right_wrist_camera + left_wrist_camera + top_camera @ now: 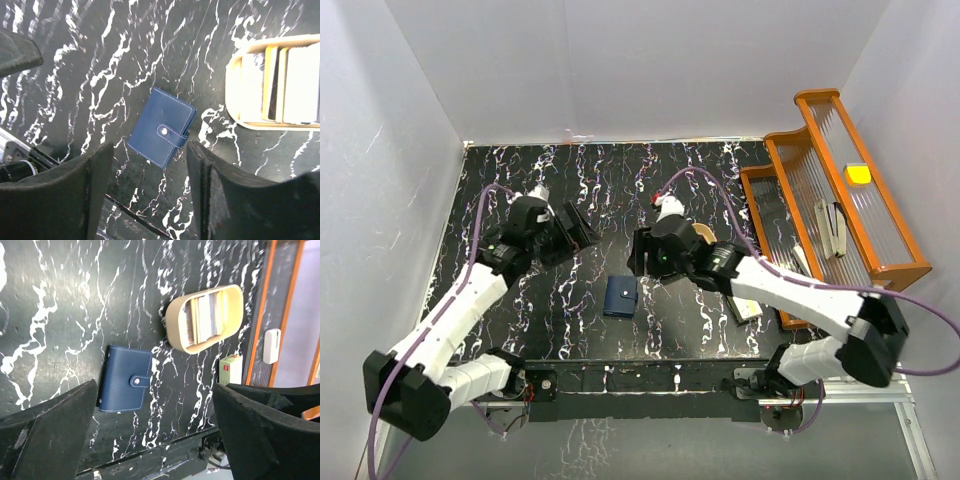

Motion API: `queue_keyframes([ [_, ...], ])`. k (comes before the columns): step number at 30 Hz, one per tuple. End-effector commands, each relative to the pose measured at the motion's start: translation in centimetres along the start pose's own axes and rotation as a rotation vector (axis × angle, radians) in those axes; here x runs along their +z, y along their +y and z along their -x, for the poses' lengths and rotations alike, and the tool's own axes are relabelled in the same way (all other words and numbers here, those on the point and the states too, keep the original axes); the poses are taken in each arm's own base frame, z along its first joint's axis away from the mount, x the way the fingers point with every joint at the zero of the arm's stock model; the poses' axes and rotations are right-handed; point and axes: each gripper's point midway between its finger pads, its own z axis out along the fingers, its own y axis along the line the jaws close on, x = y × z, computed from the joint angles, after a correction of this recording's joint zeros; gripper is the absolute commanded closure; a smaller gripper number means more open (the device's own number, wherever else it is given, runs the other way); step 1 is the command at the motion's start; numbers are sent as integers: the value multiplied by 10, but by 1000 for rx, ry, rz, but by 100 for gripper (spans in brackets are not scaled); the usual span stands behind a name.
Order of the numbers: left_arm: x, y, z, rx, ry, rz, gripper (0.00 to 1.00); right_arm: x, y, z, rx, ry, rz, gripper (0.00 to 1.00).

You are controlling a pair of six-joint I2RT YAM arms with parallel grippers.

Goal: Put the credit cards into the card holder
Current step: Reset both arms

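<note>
The small navy-blue folding card holder (620, 296) lies flat and closed on the black, white-veined marble table (600, 175), with its snap tab fastened over the right edge. It sits in the lower centre of the top view, below and between the two tools and touching neither. The left tool (575, 232), left of centre in that view, has its jaws spread wide with nothing between them. In the left wrist view its black fingers (50, 435) fill the two lower corners, and the card holder (125, 379) shows above the gap, left of the middle. The right tool (642, 258), just right of centre in the top view, stands open too, its gap narrower than the left one and empty. In the right wrist view its black fingers (55, 200) rise from the bottom edge, and the card holder (162, 127) lies at a slant just above the space between them. The thin rectangular credit cards (300, 85) stand on edge, side by side, inside a tan rounded-corner tray (233, 85) at the upper right of the right wrist view. They show pale grey-white faces and one yellow-orange edge. The tray rests on the table well apart from the card holder. An orange-framed tiered rack with ribbed clear panels (810, 190) stands along the right side of the top view. A small cream block (231, 370) lies on the table beside its edge.
</note>
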Motion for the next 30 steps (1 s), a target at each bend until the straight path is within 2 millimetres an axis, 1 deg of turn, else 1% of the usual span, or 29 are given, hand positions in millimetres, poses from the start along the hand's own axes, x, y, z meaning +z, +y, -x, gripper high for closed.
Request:
queue_keyframes([
  [1, -45, -12, 23, 91, -81, 15, 1, -45, 2, 52, -17, -193, -4, 36],
  [2, -53, -18, 26, 114, -90, 0, 1, -55, 2, 60, -18, -224, -3, 30],
  [3, -61, -24, 29, 140, -96, -19, 1, -66, 3, 68, -14, -257, 2, 20],
  [4, -68, -31, 32, 166, -99, -42, 1, -77, 2, 76, -4, -289, 3, 5],
  [5, -76, -38, 33, 204, -99, -70, 1, -87, 2, 84, 6, -320, 4, 2],
  [7, -91, -50, 35, 244, -103, -119, 1, -107, 1, 94, 25, -374, 14, 2],
  [10, -114, -64, 40, 283, -168, -192, 1, -133, -2, 105, 60, -447, 39, 2],
  [13, -132, -71, 40, 304, -229, -262, 1, -148, -1, 108, 78, -485, 71, 2],
  [14, -137, -73, 41, 310, -250, -279, 1, -151, -1, 109, 88, -492, 79, 2],
  [16, -141, -75, 38, 319, -262, -311, 1, -154, -1, 108, 103, -497, 90, 2],
  [19, -134, -68, 31, 313, -238, -308, 1, -156, -2, 107, 135, -505, 100, 2],
  [22, -125, -59, 25, 296, -219, -281, 1, -151, -3, 102, 168, -508, 111, 2],
  [24, -121, -56, 23, 289, -217, -285, 1, -147, -3, 98, 183, -502, 122, 2],
  [28, -119, -58, 18, 301, -207, -315, 1, -145, 3, 95, 186, -488, 156, 2],
  [30, -118, -56, 19, 310, -214, -309, 1, -143, 3, 94, 185, -482, 153, 2],
])
